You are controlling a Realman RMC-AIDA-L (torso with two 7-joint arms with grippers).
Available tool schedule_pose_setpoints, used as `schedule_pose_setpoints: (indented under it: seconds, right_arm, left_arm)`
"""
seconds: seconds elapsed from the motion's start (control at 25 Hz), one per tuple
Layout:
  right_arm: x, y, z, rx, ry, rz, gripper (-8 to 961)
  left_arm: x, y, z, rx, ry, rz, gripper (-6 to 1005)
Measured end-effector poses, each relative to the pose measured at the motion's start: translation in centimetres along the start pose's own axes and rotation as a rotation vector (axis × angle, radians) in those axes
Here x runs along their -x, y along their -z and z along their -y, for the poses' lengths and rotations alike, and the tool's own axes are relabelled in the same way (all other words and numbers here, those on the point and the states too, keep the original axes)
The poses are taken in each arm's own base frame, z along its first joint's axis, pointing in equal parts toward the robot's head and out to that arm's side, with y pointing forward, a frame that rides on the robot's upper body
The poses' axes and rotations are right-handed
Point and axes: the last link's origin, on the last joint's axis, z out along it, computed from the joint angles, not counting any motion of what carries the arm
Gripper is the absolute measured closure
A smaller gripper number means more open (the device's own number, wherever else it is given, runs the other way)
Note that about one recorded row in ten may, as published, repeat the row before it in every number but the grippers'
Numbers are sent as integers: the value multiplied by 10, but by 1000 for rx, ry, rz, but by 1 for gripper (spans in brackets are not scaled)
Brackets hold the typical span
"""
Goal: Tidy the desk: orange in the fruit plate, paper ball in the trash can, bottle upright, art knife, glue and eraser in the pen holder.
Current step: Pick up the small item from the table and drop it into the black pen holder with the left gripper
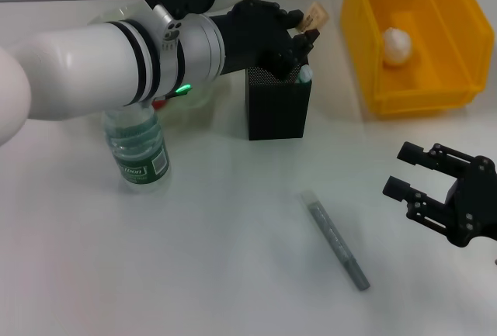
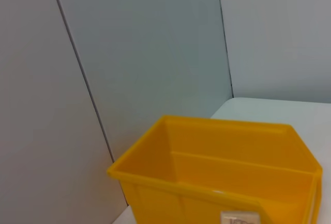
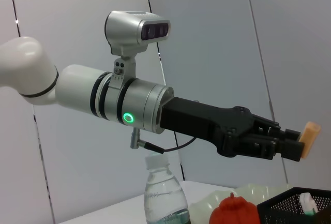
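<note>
The left gripper (image 1: pixel 304 32), a black claw on a white and silver arm, is closed on the eraser (image 1: pixel 314 17), a tiny tan rectangular block, and holds it in the air just above the open top of the pen holder (image 1: pixel 278 107), a tall square black metal-mesh cup. The right wrist view shows the block pinched at the very tips of the fingers (image 3: pixel 289 149), standing out past them. Inside the cup a white-tipped stick, the glue (image 1: pixel 304 74), leans in the corner under the claw. Beside the cup the bottle (image 1: pixel 138 150), clear plastic with a green label, stands upright. Behind it the orange (image 3: pixel 234 211), a red-orange lumpy fruit, sits in the fruit plate (image 3: pixel 212 201), a pale-green glass bowl with a wavy rim. The trash can (image 1: pixel 410 35), a bright yellow plastic bin, stands to the right with a white paper ball (image 1: pixel 396 46) in it. The art knife (image 1: pixel 335 239), a slim grey rod, lies on the white desk (image 1: pixel 217 258) in front. The right gripper (image 1: pixel 411 171) hovers low at the right with its fingers spread apart, holding nothing.
</note>
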Motion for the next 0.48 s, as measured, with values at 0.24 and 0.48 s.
schedule_pose_setpoints:
  seconds: [0.24,0.48]
  right_arm:
    - [1,0,-1,4,-2,4,383]
    - [1,1,-2,8,-4,8,383]
  left_arm:
    - [1,0,0,-1,1,1,722]
    - [2,0,1,-2,3,4,719]
